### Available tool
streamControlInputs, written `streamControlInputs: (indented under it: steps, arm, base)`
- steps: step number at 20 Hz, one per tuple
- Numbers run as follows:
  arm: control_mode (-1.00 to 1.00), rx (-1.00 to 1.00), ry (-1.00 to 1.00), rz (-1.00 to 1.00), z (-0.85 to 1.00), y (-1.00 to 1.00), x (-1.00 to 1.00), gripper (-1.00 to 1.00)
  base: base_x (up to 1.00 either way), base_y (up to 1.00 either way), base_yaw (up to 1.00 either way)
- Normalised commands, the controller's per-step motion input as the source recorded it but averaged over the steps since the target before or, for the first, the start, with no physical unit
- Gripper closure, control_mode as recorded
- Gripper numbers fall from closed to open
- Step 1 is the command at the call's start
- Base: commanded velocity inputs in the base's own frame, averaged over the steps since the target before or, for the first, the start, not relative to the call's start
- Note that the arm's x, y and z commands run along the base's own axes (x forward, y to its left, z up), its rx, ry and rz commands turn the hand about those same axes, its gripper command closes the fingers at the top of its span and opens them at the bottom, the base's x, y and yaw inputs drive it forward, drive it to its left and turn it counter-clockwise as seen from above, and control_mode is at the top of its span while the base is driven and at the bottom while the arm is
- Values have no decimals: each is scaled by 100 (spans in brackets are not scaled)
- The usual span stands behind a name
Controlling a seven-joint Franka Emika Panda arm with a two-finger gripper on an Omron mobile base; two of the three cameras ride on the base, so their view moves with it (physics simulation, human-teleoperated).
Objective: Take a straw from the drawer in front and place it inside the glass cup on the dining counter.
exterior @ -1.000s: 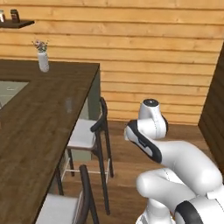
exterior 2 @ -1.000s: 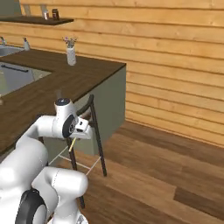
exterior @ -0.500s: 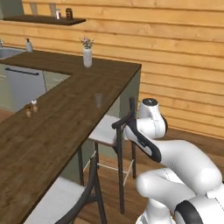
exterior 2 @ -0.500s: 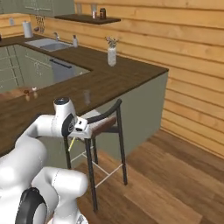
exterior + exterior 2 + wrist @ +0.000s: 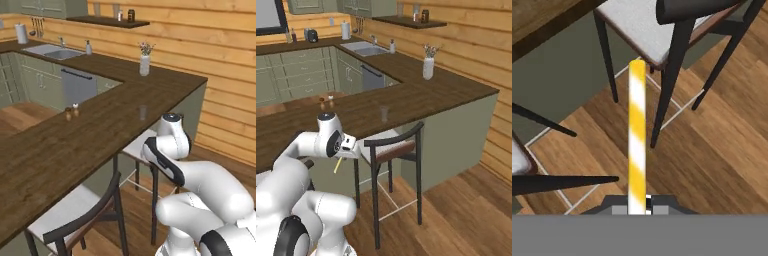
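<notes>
You are carrying the straw (image 5: 637,135) pinched in closed fingers (image 5: 638,204) below the worktop (image 5: 416,95) edge; lift it upright above the glass cup (image 5: 384,113) standing near the chair (image 5: 393,145) before lowering.

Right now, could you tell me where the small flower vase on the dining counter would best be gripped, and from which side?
Grip the vase around its pale cylindrical body, below the flowers, coming in level from the chair side of the dining counter. It stands upright and alone near the far corner, and the blooms block a top approach. The hand would first have to let go of the straw it holds.
</notes>
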Motion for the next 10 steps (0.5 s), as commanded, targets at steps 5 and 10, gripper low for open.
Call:
streamControlInputs:
  steps: [5, 10]
  arm:
    - [100, 0, 0, 0, 0, 0, 0, 100]
    - [100, 0, 0, 0, 0, 0, 0, 100]
  base:
    - [0, -77, 34]
    - [24, -58, 24]
